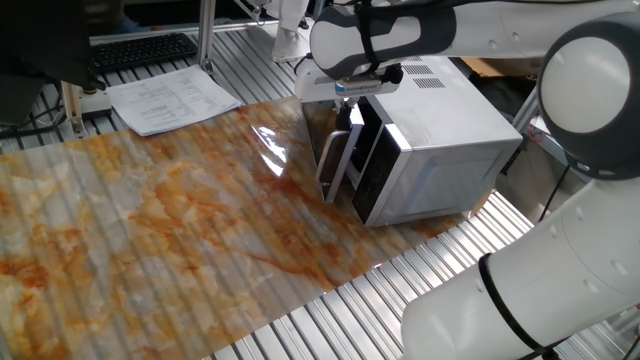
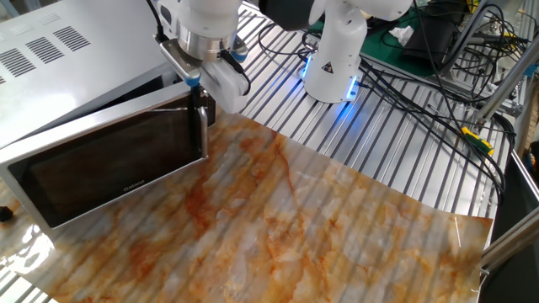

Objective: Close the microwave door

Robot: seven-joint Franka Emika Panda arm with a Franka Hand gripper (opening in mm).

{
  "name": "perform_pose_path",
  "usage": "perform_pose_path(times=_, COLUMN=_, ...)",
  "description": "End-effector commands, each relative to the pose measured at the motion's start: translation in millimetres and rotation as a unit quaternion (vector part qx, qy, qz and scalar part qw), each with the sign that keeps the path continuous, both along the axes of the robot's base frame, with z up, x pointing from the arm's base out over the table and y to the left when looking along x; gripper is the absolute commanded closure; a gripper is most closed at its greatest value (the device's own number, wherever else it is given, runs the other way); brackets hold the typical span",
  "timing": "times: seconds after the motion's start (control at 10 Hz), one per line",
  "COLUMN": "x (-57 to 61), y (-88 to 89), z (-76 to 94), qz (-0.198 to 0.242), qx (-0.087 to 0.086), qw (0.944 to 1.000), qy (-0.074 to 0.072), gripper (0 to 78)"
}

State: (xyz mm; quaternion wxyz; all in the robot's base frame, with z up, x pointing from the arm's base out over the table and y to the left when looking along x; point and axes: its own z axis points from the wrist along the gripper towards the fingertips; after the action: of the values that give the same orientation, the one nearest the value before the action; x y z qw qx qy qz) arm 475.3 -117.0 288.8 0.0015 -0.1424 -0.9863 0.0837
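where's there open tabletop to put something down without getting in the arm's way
Free: the marbled mat in front of the microwave door, from the papers to the near edge. Also its right half in the other view, toward the cables. Crowded: by the gripper at the door handle, and beside the microwave.

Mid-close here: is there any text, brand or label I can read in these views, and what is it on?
Small white brand mark on the lower frame of the microwave door: too blurred to read.
Printed sheets of paper behind the mat: print too small to read.
Keyboard: key legends too small to read.
Nothing else readable.
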Motion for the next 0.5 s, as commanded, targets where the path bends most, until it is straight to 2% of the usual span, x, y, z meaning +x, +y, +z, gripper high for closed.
perform_pose_path(times=0.1, x=0.8, y=-0.6, z=1.8, qz=-0.006, qx=0.001, qw=1.0, qy=-0.001, gripper=77.6)
perform_pose_path(times=0.4, x=0.8, y=-0.6, z=1.8, qz=-0.008, qx=0.001, qw=1.0, qy=-0.001, gripper=77.6)
perform_pose_path(times=0.5, x=0.8, y=-0.6, z=1.8, qz=-0.006, qx=0.004, qw=1.0, qy=-0.006, gripper=77.6)
